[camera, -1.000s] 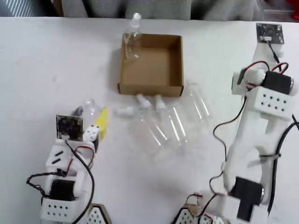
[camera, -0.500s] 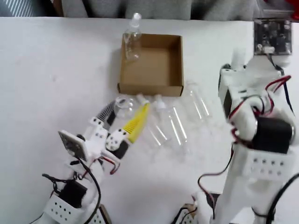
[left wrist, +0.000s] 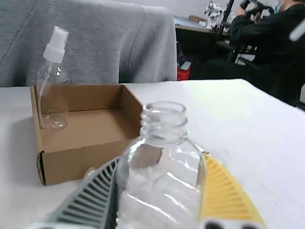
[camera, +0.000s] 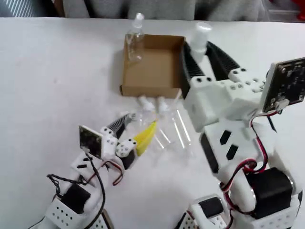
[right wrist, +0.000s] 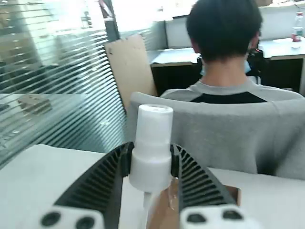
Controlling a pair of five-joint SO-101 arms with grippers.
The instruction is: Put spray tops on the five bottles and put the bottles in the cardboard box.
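My two hands, each holding half of a spray bottle.
My left hand (left wrist: 161, 161) clamps an uncapped bottle (left wrist: 163, 119) round its belly. It looks light, slick and rigid, so I'd grip low. My right hand (right wrist: 151, 152) pinches a spray top (right wrist: 153, 129) by the cardboard box (camera: 152, 89) wall. Loose bottles (camera: 178, 126) lie between, with open worktop (camera: 57, 71) to my left.

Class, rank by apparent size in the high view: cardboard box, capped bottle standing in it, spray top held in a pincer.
1. cardboard box
2. capped bottle
3. spray top, smallest even though held nearer the camera
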